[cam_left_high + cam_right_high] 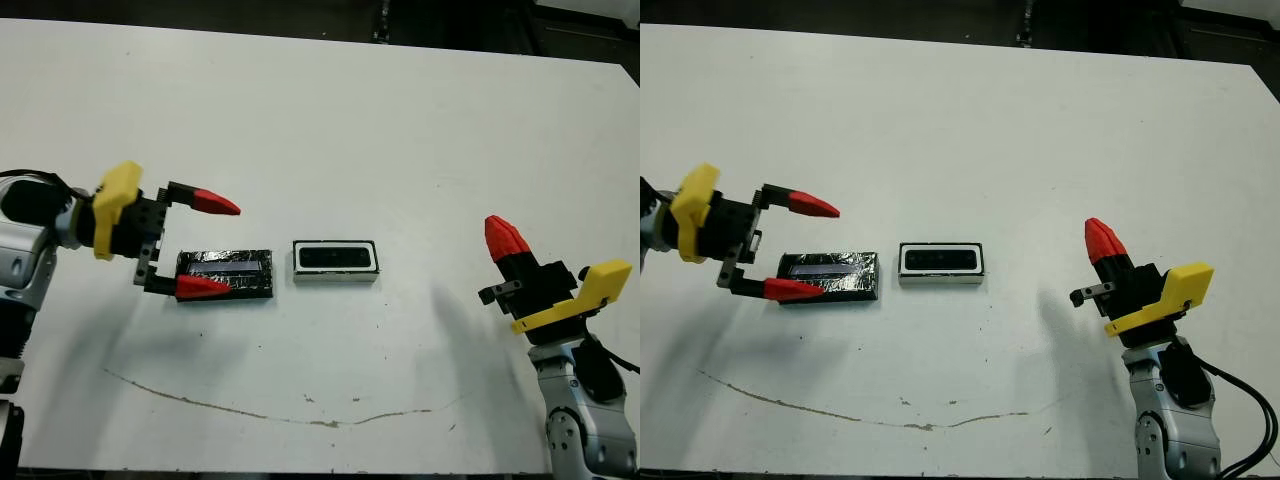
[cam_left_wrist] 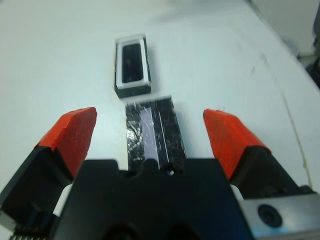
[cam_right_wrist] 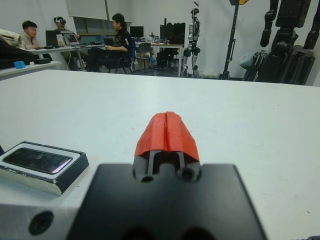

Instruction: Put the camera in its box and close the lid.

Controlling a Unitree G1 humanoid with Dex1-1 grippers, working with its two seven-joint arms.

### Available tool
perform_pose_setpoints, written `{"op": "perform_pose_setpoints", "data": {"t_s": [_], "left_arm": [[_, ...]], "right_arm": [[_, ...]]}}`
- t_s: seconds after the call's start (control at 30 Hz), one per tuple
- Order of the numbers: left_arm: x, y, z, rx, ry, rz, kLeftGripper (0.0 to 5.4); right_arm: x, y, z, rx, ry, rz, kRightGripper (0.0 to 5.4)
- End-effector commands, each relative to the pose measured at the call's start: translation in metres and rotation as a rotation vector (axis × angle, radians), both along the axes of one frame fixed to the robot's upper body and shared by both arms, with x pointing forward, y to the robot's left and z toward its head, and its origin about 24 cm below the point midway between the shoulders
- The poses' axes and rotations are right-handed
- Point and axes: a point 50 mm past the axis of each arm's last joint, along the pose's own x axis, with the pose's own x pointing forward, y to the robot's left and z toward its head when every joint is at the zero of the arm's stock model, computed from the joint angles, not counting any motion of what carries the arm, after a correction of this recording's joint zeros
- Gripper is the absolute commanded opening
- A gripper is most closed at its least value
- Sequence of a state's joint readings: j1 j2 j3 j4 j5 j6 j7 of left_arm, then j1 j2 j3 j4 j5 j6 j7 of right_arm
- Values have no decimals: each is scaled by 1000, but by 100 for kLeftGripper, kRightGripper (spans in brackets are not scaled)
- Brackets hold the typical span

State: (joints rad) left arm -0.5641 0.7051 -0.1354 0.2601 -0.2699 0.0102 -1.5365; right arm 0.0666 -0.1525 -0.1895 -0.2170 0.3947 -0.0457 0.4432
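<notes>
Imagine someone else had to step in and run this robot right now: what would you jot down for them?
Left gripper: open, fingers above the lid, holding nothing.
Right gripper: shut and empty, off to the right, away from everything.
The box sits mid-table, just right of the lid, with a small gap between them.
The camera lies inside the box, so that step looks done.
The lid lies flat on the table, not on the box.
Left to do: grasp the lid with the left gripper, carry it over the box and set it down squarely to close it.
</notes>
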Motion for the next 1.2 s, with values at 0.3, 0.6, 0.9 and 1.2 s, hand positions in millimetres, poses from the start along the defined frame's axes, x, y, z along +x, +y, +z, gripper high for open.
{"op": "perform_pose_setpoints", "data": {"t_s": [0.3,0.6,0.9,1.2], "left_arm": [[3,-2,2,128,-43,-12,540],[3,5,-3,162,-20,9,540],[2,15,-10,219,-7,44,540],[2,21,-15,251,6,59,540]], "right_arm": [[-2,-4,-5,-4,20,-6,0],[-3,-3,-6,-3,35,2,0],[-3,-3,-6,8,35,20,0],[-3,-3,-6,2,38,18,0]]}}
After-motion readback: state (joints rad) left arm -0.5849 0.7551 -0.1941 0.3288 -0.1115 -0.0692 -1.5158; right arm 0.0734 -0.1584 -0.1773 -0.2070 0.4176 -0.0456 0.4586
